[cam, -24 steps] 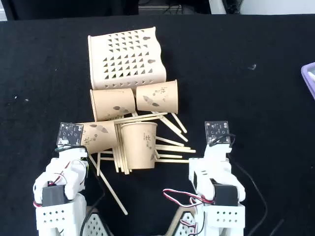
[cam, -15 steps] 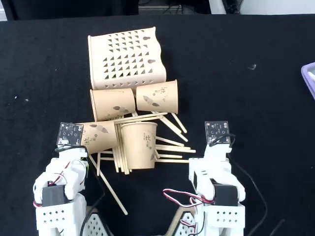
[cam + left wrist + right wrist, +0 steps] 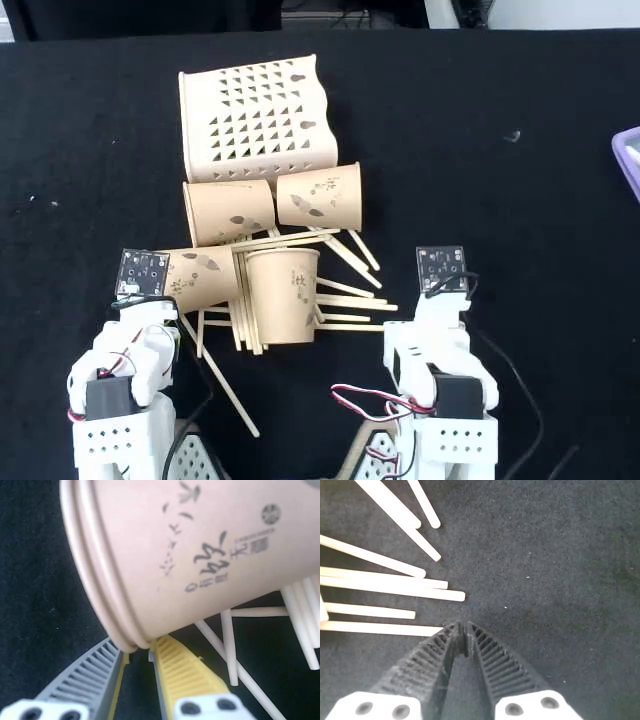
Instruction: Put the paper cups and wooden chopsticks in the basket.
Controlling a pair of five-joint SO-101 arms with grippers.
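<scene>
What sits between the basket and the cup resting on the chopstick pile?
In the high view: a left cup and a right cup on their sides, then crossed chopsticks.

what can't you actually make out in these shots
1. Basket inside: high view, it lies on its side and its own holed wall faces the camera.
2. Chopstick count: high view, cups lie over several.
3. Purple thing: high view, cut off by the right edge.
4. Left pincer, open or shut: left wrist view, a cup covers its end.
</scene>
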